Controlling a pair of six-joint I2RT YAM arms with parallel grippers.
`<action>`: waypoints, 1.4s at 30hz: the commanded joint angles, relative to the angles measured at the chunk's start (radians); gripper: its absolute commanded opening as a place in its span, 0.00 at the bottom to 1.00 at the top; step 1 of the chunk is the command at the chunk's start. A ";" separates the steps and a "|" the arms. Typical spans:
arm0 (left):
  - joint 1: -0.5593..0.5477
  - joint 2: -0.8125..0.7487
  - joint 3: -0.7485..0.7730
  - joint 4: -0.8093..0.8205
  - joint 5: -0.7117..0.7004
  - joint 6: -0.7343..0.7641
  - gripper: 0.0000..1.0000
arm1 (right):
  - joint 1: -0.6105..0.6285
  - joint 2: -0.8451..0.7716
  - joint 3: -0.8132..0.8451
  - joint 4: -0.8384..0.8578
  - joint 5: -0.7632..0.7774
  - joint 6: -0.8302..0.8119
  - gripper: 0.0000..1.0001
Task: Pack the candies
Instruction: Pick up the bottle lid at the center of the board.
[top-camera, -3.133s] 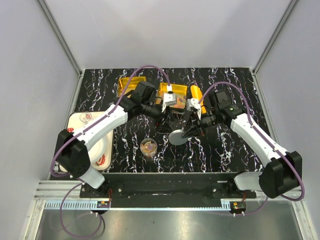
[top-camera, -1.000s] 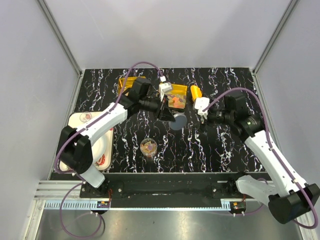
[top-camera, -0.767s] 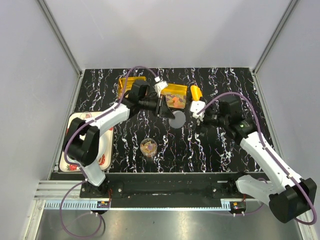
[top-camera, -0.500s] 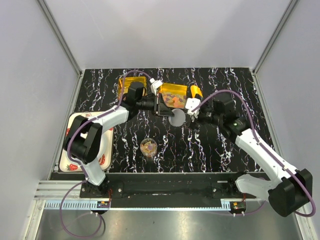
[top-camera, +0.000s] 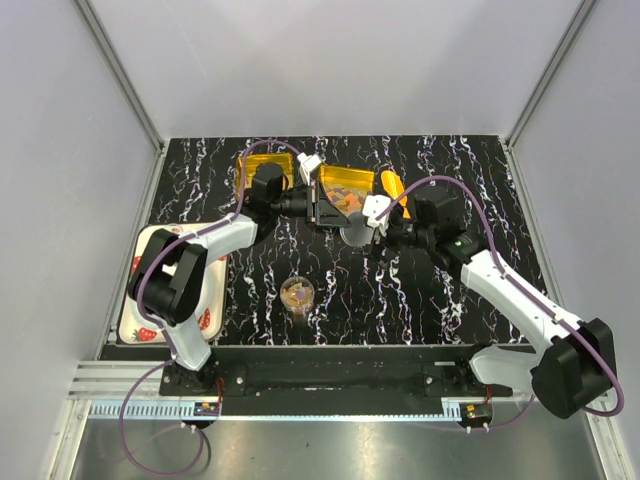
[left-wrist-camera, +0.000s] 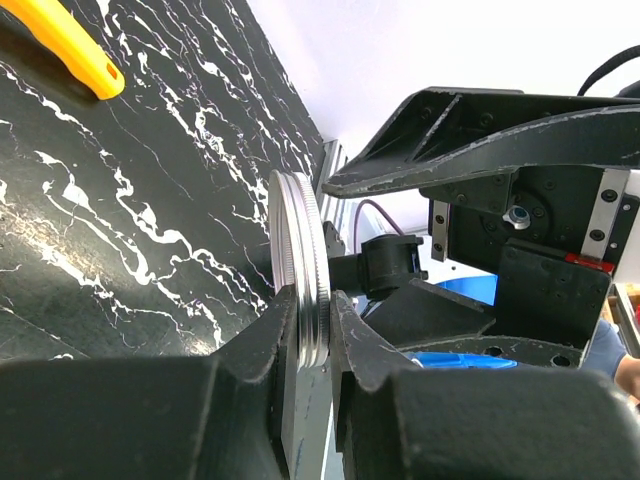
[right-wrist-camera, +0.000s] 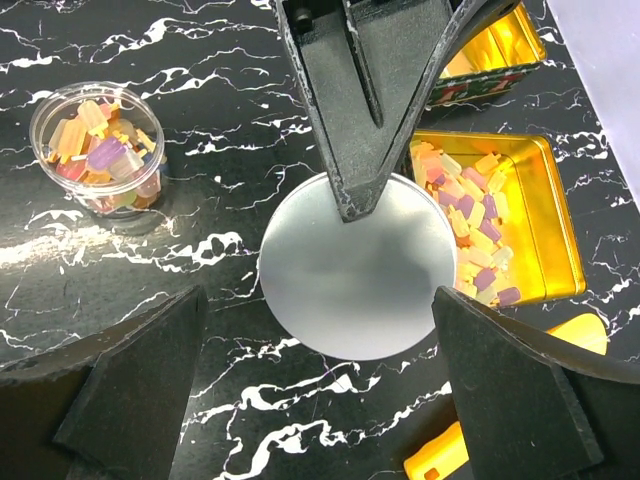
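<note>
We see the left jaws pinching a round silver lid (left-wrist-camera: 300, 250) by its rim. The right jaws stand spread wide, facing its flat side. Beside the lid, the candies (right-wrist-camera: 465, 210) lie in a gold tin (right-wrist-camera: 545, 245) (some also in a clear cup (right-wrist-camera: 35, 125)).

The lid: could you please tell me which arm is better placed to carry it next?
Left. The left gripper is shut on the lid at its rim, while the right gripper is open, facing it, holding nothing.
</note>
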 joint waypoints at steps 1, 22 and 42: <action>0.008 0.012 -0.007 0.072 0.032 -0.028 0.00 | 0.010 0.021 0.028 0.053 -0.006 0.025 1.00; 0.008 0.013 -0.018 0.076 0.028 -0.032 0.00 | 0.084 0.086 0.027 0.179 0.238 -0.039 1.00; 0.014 0.009 -0.022 0.096 0.028 -0.046 0.00 | 0.095 0.069 -0.011 0.117 0.149 -0.024 1.00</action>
